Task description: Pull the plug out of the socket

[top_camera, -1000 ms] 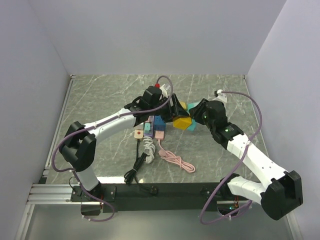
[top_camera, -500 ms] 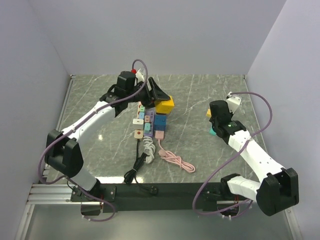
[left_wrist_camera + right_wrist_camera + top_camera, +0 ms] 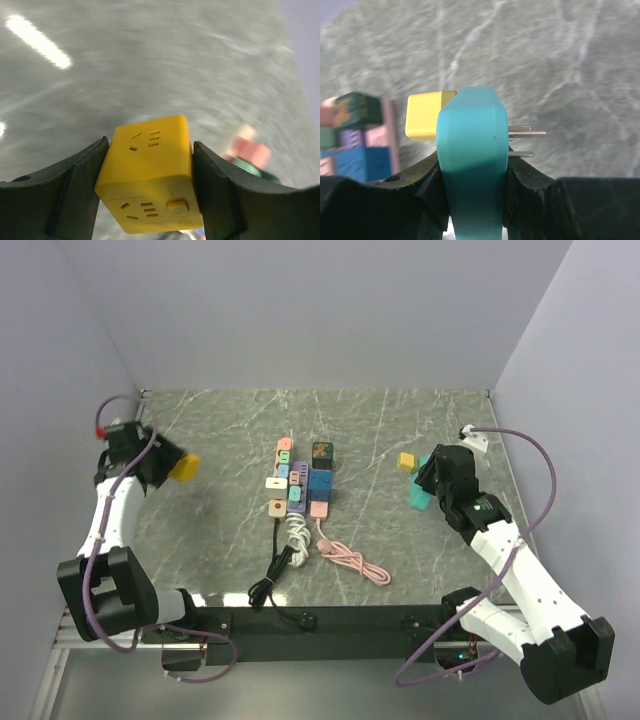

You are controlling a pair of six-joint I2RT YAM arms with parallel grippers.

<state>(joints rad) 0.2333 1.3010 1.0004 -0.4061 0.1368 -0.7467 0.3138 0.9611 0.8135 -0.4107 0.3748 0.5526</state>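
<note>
1. On the yellow socket cube (image 3: 150, 185): slot openings on two faces and a small raised button (image 3: 175, 207) near one lower corner. Any print there too small to read.
2. On the power strips (image 3: 300, 480) at mid-table: coloured blocks only, lettering too small to make out. In the right wrist view, blurred.
3. Clamped by the left gripper (image 3: 150, 146): the socket cube, with the fingers (image 3: 75, 190) roughly three-quarters spread and pressed flat against opposite sides. Carried above the table (image 3: 230, 530), out near its far left edge.
4. Pinched in the right gripper (image 3: 472, 160): the teal plug (image 3: 470, 125), jaws almost closed on its narrow body. Bare metal prongs (image 3: 525, 133) sticking out sideways into open air.
5. Plug off the socket cube, over the right side of the table and well apart from the cube.
6. Just beyond the plug, attached to it: a small yellow block (image 3: 406, 461).
7. A second ago: both grippers together just right of the power strips, cube and plug touching. Half a second ago: already separated, cube above the strips. Now: pulled to opposite sides of the table.
8. Unchanged since then: power strips, white cable (image 3: 296, 533), black cable (image 3: 272, 575) and pink cable (image 3: 350, 560).
</note>
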